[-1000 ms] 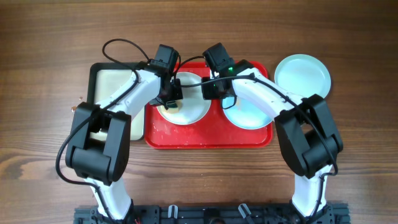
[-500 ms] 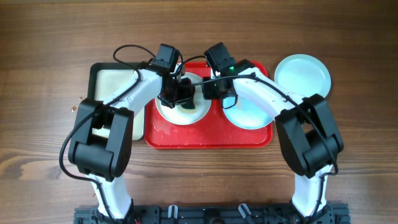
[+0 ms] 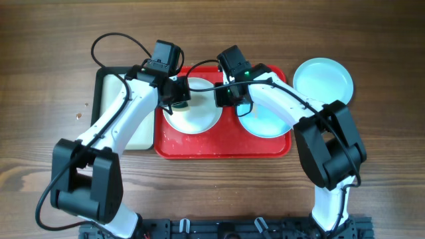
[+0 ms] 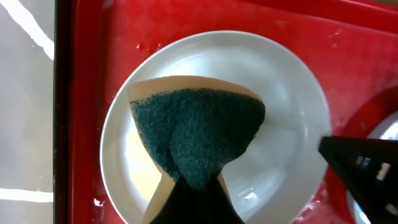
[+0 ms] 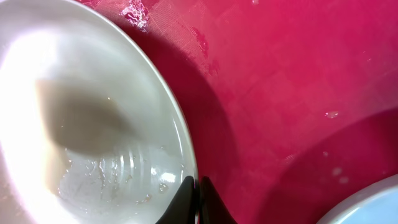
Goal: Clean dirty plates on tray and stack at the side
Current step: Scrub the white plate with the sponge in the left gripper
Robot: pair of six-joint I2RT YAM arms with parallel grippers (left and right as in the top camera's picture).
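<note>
The white plate (image 3: 199, 119) lies on the left half of the red tray (image 3: 219, 143). My left gripper (image 3: 179, 96) is shut on a green and yellow sponge (image 4: 199, 134), which is held up above the plate. My right gripper (image 3: 224, 101) is shut on the white plate's right rim, shown close in the right wrist view (image 5: 196, 186). One light-blue plate (image 3: 269, 121) lies on the right half of the tray. The other light-blue plate (image 3: 323, 81) lies on the table to the right of the tray.
A smaller dark-rimmed tray with a pale inside (image 3: 113, 93) stands against the red tray's left side. Water drops and smears lie on the red tray (image 5: 280, 93) and in the white plate (image 5: 74, 93). Bare wooden table (image 3: 372, 166) surrounds everything.
The left gripper pushed the sponge right across the white plate, then drew it back to the plate's upper left; its arm swung outward. The right gripper has stayed on the rim.
</note>
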